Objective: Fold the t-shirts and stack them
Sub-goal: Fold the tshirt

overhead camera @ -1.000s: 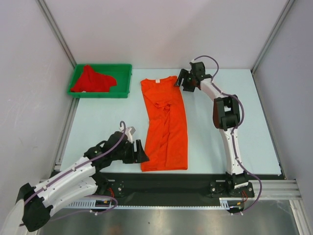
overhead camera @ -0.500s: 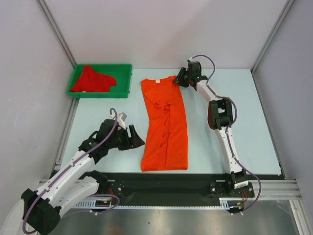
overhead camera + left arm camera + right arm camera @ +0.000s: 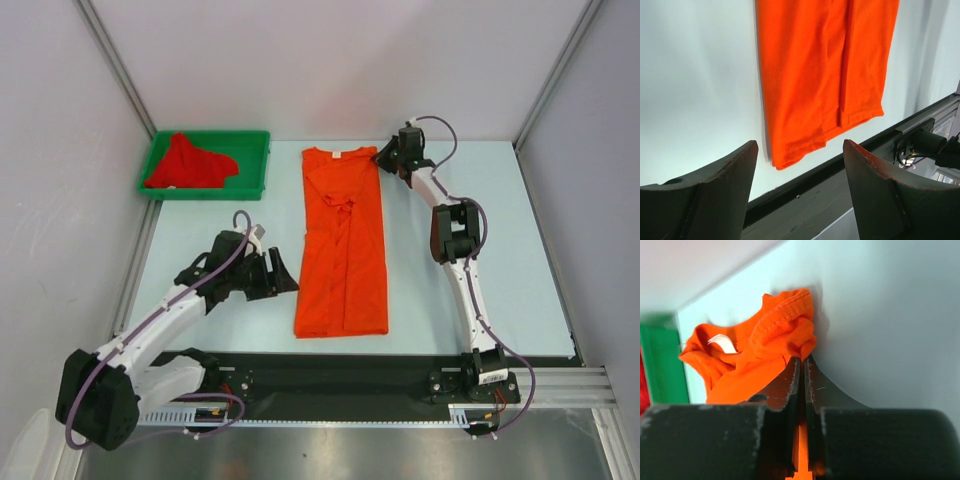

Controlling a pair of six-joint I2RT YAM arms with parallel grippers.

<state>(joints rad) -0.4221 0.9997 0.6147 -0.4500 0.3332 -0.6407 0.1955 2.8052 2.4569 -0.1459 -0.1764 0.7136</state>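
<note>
The orange t-shirt [image 3: 343, 250] lies as a long folded strip down the middle of the table, neck at the far end. My right gripper [image 3: 382, 158] is shut on its far right shoulder corner; in the right wrist view the bunched orange cloth [image 3: 775, 335] and white neck label [image 3: 722, 343] sit just past the closed right gripper [image 3: 803, 359]. My left gripper [image 3: 290, 285] stands open beside the shirt's lower left edge, apart from it. The left wrist view shows the hem [image 3: 820, 75] beyond the open left gripper [image 3: 800, 145]. The red t-shirt [image 3: 190, 163] lies crumpled in the tray.
A green tray [image 3: 255, 140] stands at the far left corner of the table; its wall [image 3: 660, 365] shows in the right wrist view. A black rail [image 3: 350, 370] runs along the near table edge. Frame posts rise at both far corners.
The right gripper closed on the shirt's shoulder corner and drew it right and back, straightening the strip. The left gripper moved away from the near edge, still open.
</note>
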